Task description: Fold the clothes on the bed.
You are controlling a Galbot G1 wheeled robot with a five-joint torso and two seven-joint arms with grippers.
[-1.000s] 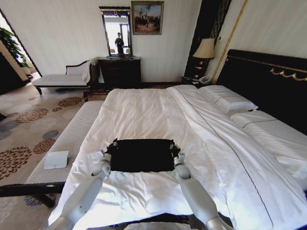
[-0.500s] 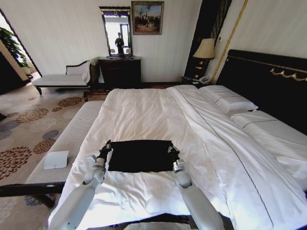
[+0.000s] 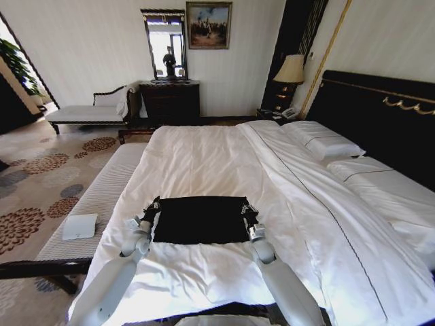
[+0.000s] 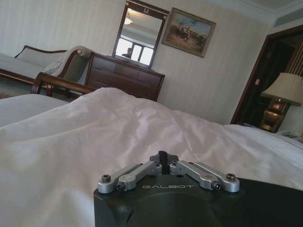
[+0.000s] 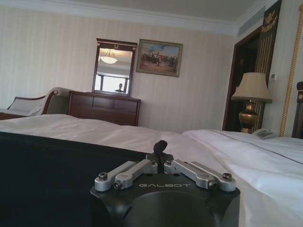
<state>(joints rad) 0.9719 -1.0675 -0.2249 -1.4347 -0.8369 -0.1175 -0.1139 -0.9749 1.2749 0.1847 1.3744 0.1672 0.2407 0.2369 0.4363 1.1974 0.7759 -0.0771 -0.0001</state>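
The bed [image 3: 204, 156] is the largest thing here, wide and white, with its pillows toward 2 o'clock in the head view. On its near part, toward 6 o'clock from the middle of the mattress, lies the black T-shirt [image 3: 198, 219]. It is already a flat, neat rectangle: no sleeves, collar or white letters are visible, so I judge that at least one fold is already made. What is left is probably one more fold to make it smaller, and perhaps some smoothing. The long axis of the rectangle runs from 9 o'clock to 3 o'clock, parallel to the near edge of the bed; which end is the neck, I cannot tell. The left tool [image 3: 151, 208] is at the 9 o'clock short edge of the shirt, and the right tool [image 3: 246, 212] is at the 3 o'clock short edge. In both wrist views the fingers look pressed together, but I cannot tell whether they pinch the cloth or only rest beside it.
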